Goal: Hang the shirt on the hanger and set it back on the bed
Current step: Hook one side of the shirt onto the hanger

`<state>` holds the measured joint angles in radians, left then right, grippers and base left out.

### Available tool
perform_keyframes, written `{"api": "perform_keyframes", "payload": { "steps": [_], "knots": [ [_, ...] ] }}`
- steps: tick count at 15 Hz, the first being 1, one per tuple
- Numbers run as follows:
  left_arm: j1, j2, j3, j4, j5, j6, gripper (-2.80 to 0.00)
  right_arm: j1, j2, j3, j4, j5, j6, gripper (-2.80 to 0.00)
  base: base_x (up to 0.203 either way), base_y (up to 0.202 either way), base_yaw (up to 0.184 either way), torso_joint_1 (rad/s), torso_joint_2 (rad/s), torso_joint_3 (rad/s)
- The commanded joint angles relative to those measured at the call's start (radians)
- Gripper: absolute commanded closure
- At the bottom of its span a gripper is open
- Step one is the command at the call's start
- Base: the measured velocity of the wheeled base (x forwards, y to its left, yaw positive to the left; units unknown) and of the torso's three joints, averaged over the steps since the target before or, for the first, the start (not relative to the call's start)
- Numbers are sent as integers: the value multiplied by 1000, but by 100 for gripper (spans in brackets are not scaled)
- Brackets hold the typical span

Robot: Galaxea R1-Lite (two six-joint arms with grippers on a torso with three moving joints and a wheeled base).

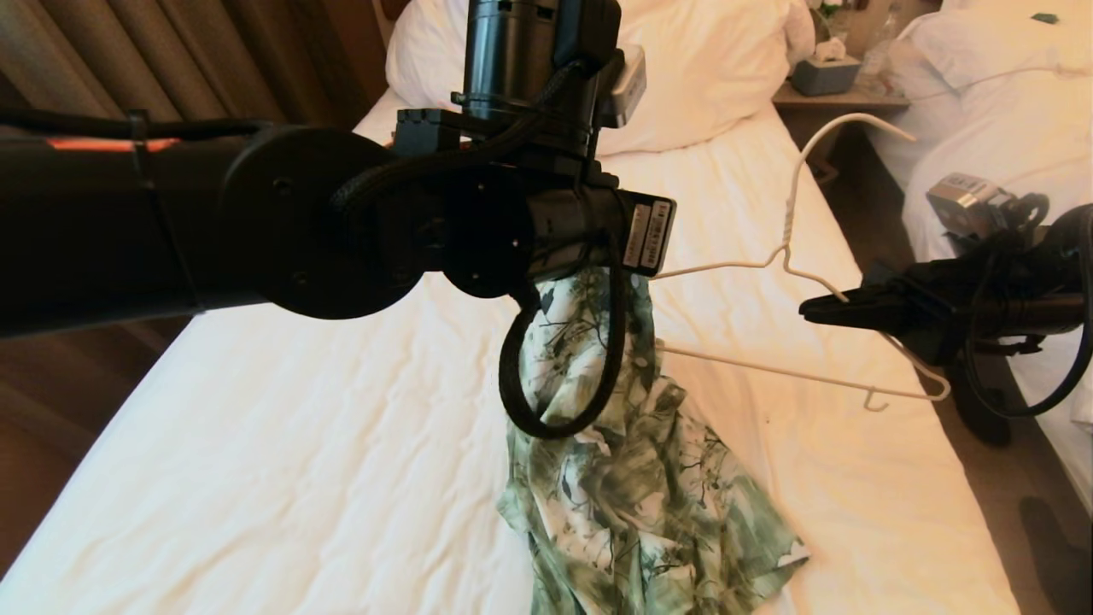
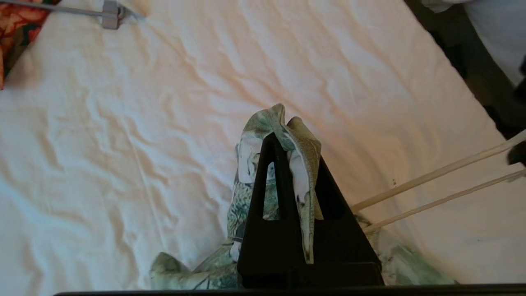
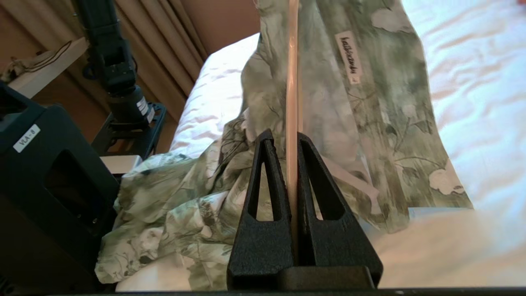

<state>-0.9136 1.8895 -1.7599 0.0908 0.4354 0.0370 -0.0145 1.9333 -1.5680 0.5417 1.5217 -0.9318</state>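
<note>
The green and white leaf-print shirt [image 1: 640,487] hangs bunched from under my left wrist and trails onto the bed [image 1: 282,444]. In the head view that wrist hides the left fingers. In the left wrist view the left gripper [image 2: 296,144] is shut on a fold of the shirt [image 2: 302,135], held above the sheet. The thin cream hanger [image 1: 786,256] is in the air to the right, hook up. My right gripper [image 1: 809,309] is shut on its sloping arm. The right wrist view shows the right gripper [image 3: 285,135] pinching the hanger's rod [image 3: 292,82], which runs into the shirt [image 3: 370,115].
Big white pillows [image 1: 709,68] lie at the bed's head. A nightstand with a tissue box [image 1: 824,73] and the neighbouring bed [image 1: 1008,111] stand to the right across a floor gap [image 1: 1008,478]. An orange floral garment [image 2: 16,28] on a clip hanger [image 2: 111,12] lies on the sheet.
</note>
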Motion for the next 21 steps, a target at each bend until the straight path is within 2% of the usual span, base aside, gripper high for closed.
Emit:
{"api": "perform_keyframes", "payload": {
  "steps": [1, 6, 9, 11, 13, 15, 17, 21],
  "knots": [
    [-13, 16, -35, 0, 2, 4, 0, 16, -15, -6, 3, 8, -5, 0, 0, 0, 0, 0, 0, 0],
    [-124, 34, -101, -2, 8, 3, 0, 20, -5, -53, 6, 8, -3, 0, 0, 0, 0, 0, 0, 0],
    [-143, 69, -93, -2, 25, -39, 0, 6, 0, -78, 12, 8, 10, 0, 0, 0, 0, 0, 0, 0],
    [-152, 84, -72, -13, 29, -42, 0, -3, 5, -59, 12, 8, 10, 0, 0, 0, 0, 0, 0, 0],
    [-171, 101, -105, -17, 30, -37, 0, -1, 10, -44, 11, 8, 10, 0, 0, 0, 0, 0, 0, 0],
    [-200, 135, -195, -15, 30, -24, 0, 13, 24, -54, 11, 8, 11, 0, 0, 0, 0, 0, 0, 0],
    [-239, 155, -198, -17, 30, -2, 0, 25, 34, -65, 10, 8, 11, 0, 0, 0, 0, 0, 0, 0],
    [-277, 179, -197, -48, 23, 1, 0, 39, 58, -81, 9, 8, 11, 0, 0, 0, 0, 0, 0, 0]
  ]
}}
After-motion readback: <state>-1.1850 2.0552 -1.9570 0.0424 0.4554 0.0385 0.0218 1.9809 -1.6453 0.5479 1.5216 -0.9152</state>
